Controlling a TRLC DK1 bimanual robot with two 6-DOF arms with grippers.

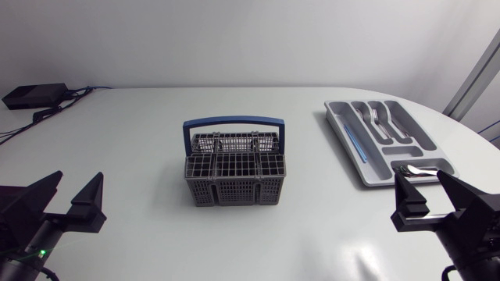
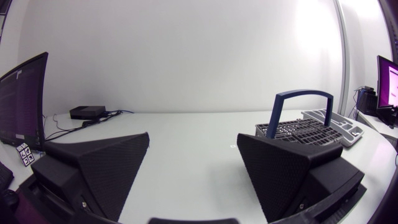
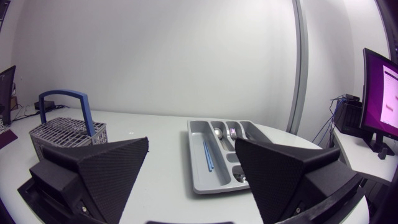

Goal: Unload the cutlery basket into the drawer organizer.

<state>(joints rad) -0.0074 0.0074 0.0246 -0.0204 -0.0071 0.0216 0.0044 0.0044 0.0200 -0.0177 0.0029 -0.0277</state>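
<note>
Grey slotted cutlery basket [image 1: 234, 178] with upright blue handle [image 1: 233, 125].

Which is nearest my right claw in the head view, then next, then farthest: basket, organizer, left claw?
1. Organizer, right side, its near end at the right claw.
2. Basket, mid-table.
3. Left claw, opposite side of the table.
</note>
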